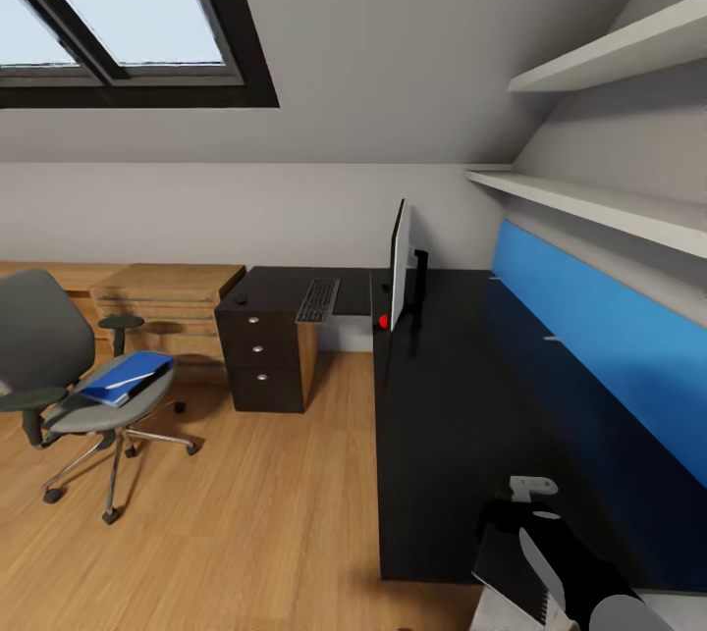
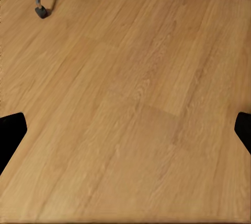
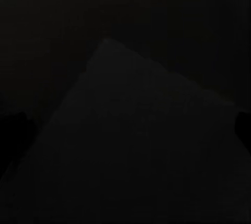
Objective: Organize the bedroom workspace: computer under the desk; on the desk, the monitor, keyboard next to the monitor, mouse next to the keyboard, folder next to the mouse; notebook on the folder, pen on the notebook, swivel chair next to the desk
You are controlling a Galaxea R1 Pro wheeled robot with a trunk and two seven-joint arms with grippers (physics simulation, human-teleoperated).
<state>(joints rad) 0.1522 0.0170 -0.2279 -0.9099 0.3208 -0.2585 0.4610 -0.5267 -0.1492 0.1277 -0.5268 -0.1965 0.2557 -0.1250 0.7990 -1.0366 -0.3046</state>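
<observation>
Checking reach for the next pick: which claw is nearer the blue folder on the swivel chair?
Left. The left claw hangs over floor near the chair casters below the folder; the right claw is over the desk.

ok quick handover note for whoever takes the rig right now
Left tool: open, over bare floor, holding nothing. Right tool: view too dark to tell its state.
Monitor stands on the black desk. Keyboard lies on the desk, beside the monitor. Blue folder still sits on the swivel chair, away from the desk.
Done: monitor, keyboard.
Left: folder to desk, notebook, pen, mouse, chair. Computer not spotted.
</observation>
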